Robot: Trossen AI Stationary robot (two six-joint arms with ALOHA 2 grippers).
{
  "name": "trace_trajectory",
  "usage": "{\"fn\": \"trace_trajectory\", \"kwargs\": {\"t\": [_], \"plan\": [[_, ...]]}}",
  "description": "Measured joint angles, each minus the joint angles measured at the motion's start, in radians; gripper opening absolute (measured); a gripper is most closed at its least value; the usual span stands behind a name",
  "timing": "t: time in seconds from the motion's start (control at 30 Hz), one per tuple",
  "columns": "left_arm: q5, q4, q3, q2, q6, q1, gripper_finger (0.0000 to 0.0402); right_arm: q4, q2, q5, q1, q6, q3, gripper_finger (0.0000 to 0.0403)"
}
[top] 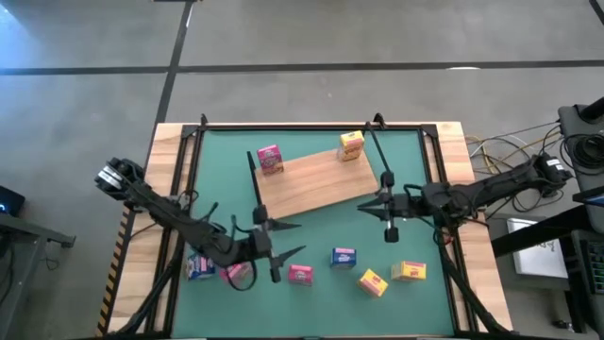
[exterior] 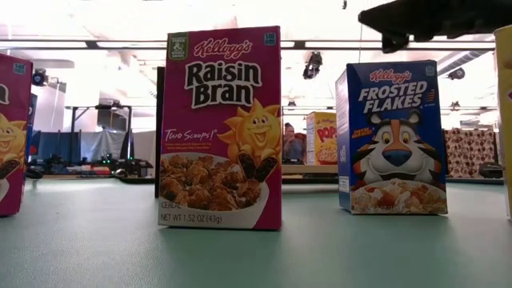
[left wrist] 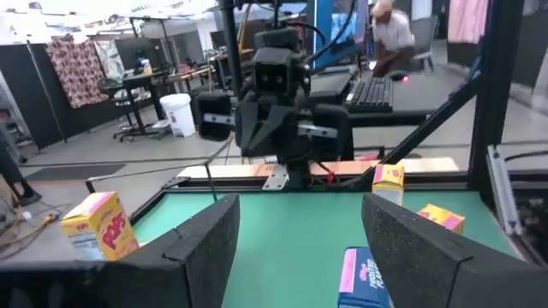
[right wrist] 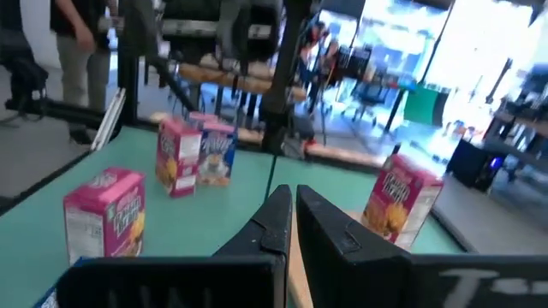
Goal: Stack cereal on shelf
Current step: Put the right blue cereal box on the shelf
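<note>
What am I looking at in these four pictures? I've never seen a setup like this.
Two dark robot arms work at a green table. One picture looks straight down, one looks level from the tabletop, and one comes from each wrist. A wooden shelf lies flat, with a pink cereal box and a yellow one on it. More small boxes stand on the mat near the front edge. The left gripper has its fingers open with nothing between them. The right gripper, by the shelf's edge, is shut and holds nothing.

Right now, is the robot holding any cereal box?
No. The left gripper is open and empty; the right gripper is shut on nothing.
</note>
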State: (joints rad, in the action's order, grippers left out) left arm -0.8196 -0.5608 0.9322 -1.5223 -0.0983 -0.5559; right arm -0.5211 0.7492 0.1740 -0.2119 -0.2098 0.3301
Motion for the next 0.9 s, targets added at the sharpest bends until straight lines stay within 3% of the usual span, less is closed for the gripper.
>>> {"fn": "trace_trajectory", "kwargs": {"t": [0.17,0.3,0.47,0.73,0.9], "plan": [[0.000,0.032,0.087,-0.085,0.001,0.012,0.0229,-0.039,-0.067,-0.098,0.000,-0.007,-0.043,0.0012],[0.006,0.056,0.144,-0.149,0.026,0.025,0.0229,-0.044,-0.127,-0.100,0.000,0.007,-0.072,0.0012],[0.099,0.101,0.231,-0.233,0.067,0.051,0.0229,-0.037,-0.174,-0.100,0.000,0.007,-0.102,0.0012],[0.108,0.280,0.368,-0.362,0.141,0.069,0.0229,-0.032,-0.229,-0.100,0.000,0.008,-0.120,0.0012],[0.194,0.390,0.412,-0.419,0.201,0.073,0.0229,-0.030,-0.232,-0.104,0.000,0.013,-0.118,0.0012]]}}
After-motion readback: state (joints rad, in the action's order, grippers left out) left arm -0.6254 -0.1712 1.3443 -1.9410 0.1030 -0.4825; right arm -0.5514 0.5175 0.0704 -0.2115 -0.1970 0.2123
